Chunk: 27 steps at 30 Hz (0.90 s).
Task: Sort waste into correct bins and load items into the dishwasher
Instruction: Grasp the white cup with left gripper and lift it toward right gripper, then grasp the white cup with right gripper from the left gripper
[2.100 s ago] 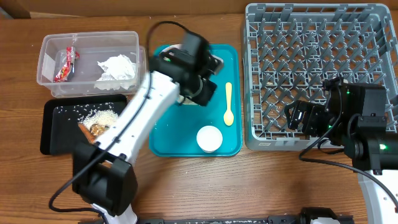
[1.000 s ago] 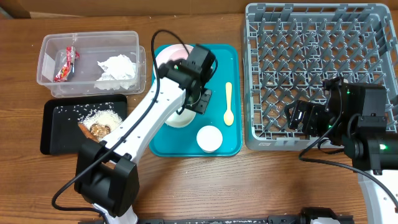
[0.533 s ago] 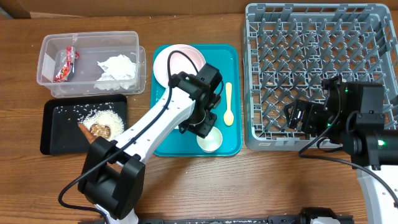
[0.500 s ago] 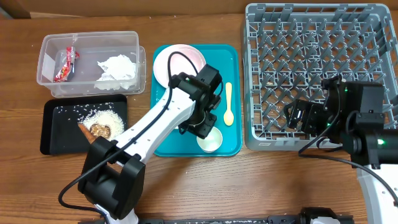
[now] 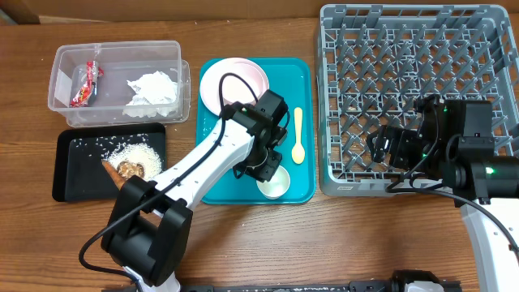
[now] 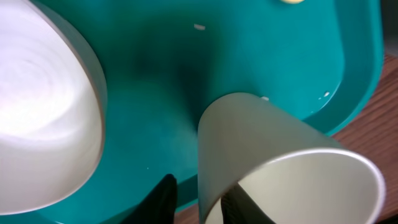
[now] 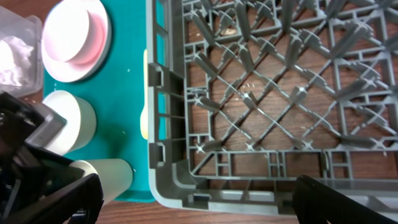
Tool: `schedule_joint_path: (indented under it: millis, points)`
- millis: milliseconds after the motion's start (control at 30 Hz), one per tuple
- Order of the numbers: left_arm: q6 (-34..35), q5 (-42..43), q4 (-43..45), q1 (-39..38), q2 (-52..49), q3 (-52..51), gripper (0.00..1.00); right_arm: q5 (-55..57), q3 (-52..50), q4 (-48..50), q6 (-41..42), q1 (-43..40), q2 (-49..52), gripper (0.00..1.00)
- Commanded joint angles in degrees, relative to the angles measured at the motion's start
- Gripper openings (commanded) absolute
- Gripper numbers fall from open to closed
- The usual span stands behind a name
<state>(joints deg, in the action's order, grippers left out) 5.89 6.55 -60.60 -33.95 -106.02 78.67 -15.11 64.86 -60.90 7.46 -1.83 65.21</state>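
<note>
My left gripper (image 5: 272, 166) (image 6: 202, 199) is down at the small white cup (image 5: 273, 181) (image 6: 273, 162) on the teal tray. One finger is inside the cup and one outside, with a small gap showing, and the gripper is closing. A white bowl (image 6: 43, 106) (image 7: 68, 121) sits beside the cup. The pink plate (image 5: 234, 81) and pale-yellow spoon (image 5: 298, 134) also lie on the tray. My right gripper (image 5: 385, 150) (image 7: 196, 186) is wide open and empty over the front left corner of the grey dish rack (image 5: 326, 97) (image 7: 163, 186).
The clear tub (image 5: 117, 49) holds the red wrapper (image 5: 85, 83) and white napkin (image 5: 152, 89). The black tray (image 5: 77, 182) holds rice (image 5: 138, 150), a brown lump (image 5: 128, 169) and an orange stick (image 5: 109, 170). The teal tray (image 5: 304, 185) lies between them and the rack.
My left gripper has moved from the middle of the teal tray forward to the white cup, uncovering the pink plate. The right arm has shifted slightly left.
</note>
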Motion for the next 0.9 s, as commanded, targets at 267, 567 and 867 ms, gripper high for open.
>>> schedule_joint_path:
  millis: [267,567,867]
  points:
    - [-1.92,28.87,0.28,6.38,0.39,7.61,0.04,-15.82,0.02,6.40,-0.22,0.22,-0.20,1.00]
    - [-3.48,76.63,6.78,20.61,0.39,13.57,0.04,-32.20,0.02,17.18,0.00,0.28,1.22,1.00]
    - [1.03,84.04,7.32,22.51,0.39,13.60,0.04,-46.82,0.02,33.94,3.50,3.50,5.62,1.00]
